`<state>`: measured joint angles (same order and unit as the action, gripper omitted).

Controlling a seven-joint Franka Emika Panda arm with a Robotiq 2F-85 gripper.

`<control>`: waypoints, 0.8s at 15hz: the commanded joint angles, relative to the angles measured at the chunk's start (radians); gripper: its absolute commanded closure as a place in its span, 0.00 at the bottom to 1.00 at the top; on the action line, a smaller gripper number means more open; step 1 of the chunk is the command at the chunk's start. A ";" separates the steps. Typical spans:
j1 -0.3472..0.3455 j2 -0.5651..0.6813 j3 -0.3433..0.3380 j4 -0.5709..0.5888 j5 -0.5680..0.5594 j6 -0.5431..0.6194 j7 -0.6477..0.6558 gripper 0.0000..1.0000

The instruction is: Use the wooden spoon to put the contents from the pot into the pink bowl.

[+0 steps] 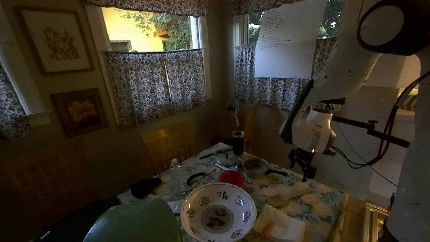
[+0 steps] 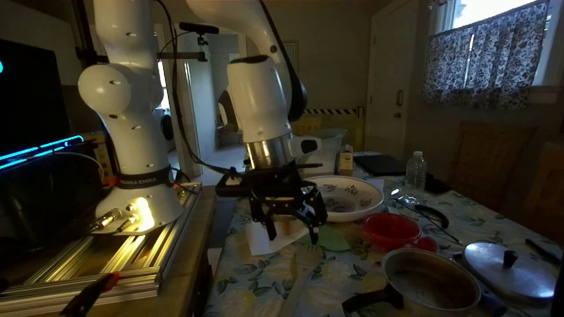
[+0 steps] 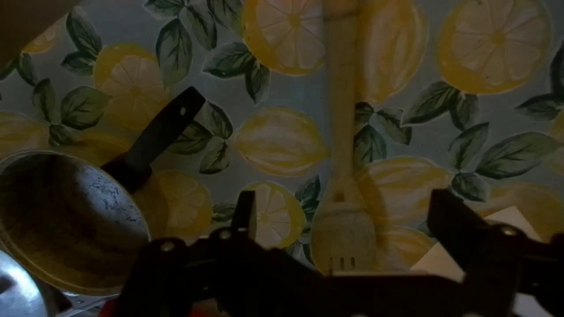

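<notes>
Slotted wooden spoon (image 3: 343, 176), flat on the lemon-print tablecloth (image 3: 282, 92) and not yet grasped; above it the Robotiq gripper (image 2: 292, 238) hangs clear of the cloth, its fingers parted wide and nothing held, with the spoon's head framed in the gap in the wrist view; near the spoon stands the black-handled saucepan (image 3: 108, 198), uncovered; its metal lid (image 2: 506, 277) lies just beside it; the inner wall is browned, but what contents the pan holds cannot be told in the dim light; the small reddish-pink bowl (image 2: 383, 242) sits between the saucepan and the large white floral bowl (image 1: 238, 215); its inside cannot be read clearly, so no transferred portion can be confirmed. Judged from this arrangement, the task stands near its beginning: the pan is unlidded and the bowl close by; left to do are the grasp on the spoon, the scooping, the transfer into the pink bowl and, probably, repeated strokes.
</notes>
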<state>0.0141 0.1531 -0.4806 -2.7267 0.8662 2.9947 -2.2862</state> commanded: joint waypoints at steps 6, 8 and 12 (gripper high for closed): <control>-0.123 0.180 0.187 0.139 0.349 0.046 -0.235 0.00; -0.148 0.248 0.206 0.180 0.375 0.046 -0.263 0.00; -0.153 0.284 0.209 0.204 0.379 0.046 -0.265 0.00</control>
<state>-0.1384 0.4366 -0.2711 -2.5223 1.2453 3.0406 -2.5517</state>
